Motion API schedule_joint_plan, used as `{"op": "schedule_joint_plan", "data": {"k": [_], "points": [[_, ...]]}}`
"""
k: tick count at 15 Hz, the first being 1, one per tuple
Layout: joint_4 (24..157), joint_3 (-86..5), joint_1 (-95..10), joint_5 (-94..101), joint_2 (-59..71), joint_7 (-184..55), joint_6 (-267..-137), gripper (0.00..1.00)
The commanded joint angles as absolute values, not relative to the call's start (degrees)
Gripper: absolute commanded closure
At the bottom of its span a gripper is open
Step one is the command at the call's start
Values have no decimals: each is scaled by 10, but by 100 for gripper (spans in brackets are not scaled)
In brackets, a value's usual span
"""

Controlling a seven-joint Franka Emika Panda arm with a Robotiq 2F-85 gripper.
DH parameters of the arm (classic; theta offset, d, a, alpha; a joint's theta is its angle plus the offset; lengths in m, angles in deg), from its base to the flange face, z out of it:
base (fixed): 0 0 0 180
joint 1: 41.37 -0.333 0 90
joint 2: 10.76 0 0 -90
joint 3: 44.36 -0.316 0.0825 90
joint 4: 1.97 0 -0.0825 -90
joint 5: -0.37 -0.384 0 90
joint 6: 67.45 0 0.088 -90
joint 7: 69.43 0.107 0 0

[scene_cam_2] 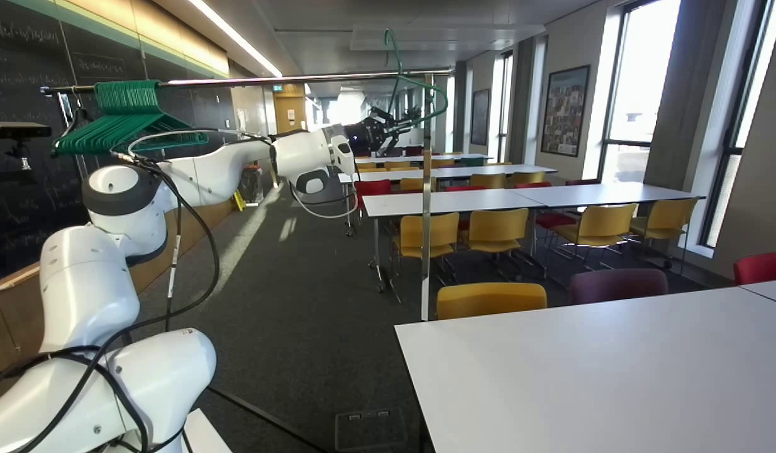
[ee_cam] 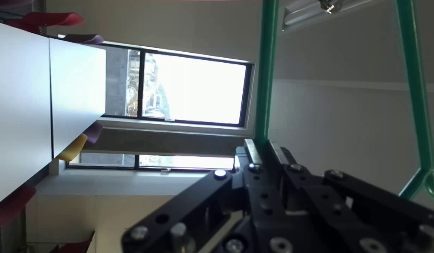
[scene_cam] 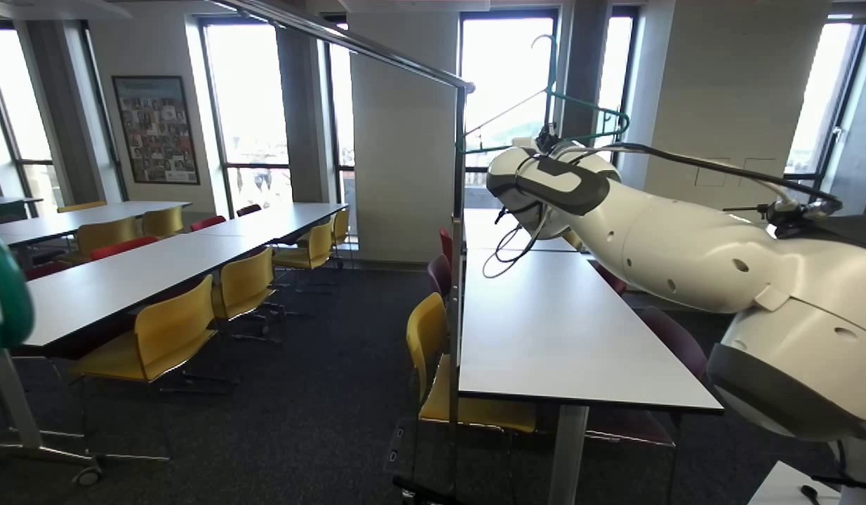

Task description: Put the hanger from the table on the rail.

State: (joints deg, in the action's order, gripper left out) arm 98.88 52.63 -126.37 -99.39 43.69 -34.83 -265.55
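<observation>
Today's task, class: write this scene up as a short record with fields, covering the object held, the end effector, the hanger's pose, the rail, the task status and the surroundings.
Object held: a thin green hanger
End effector: shut on the hanger
Hanger pose: hook pointing upward
Rail: a bunch of green hangers hangs towards one end, seen in an exterior view
Task status: hanger lifted off the table, not yet on the rail
Surroundings: blackboard with writing, framed poster, yellow chairs
</observation>
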Motion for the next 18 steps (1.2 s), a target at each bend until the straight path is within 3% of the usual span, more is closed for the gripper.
{"op": "schedule_joint_plan", "data": {"k": [1,18], "points": [[984,480,-1238,-989,416,-399,-2655,98],[906,455,-1211,-989,420,-443,-2655,98]]}}
